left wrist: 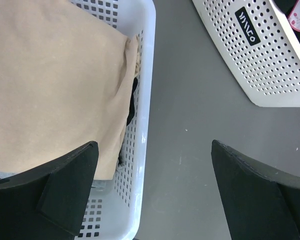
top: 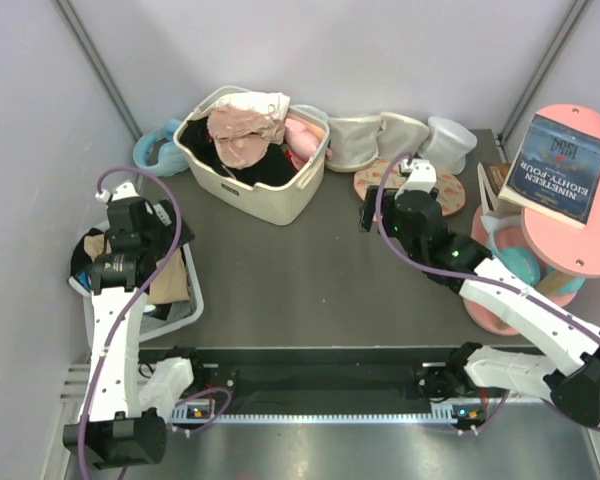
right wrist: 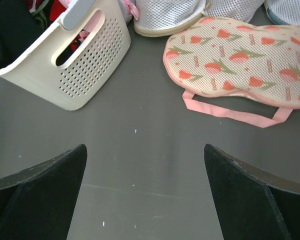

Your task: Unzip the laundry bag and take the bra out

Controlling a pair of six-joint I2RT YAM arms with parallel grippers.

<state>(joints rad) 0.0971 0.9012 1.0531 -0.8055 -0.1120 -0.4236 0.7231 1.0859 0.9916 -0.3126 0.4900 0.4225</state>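
The laundry bag is a flat peach-pink mesh pouch with an orange-red flower print and a pink strap loop. It lies shut on the table at the back right, in front of the cream cups. In the top view it is partly hidden under my right wrist. My right gripper is open and empty above bare table, short of the bag and to its left; it also shows in the top view. My left gripper is open and empty over the right rim of a white basket, far left. The bra is not in view.
A beige basket full of pink and black clothes stands at the back, also in the right wrist view. Three cream cups stand behind the bag. The white basket holds a tan cloth. A pink shelf stand with a book stands at the right.
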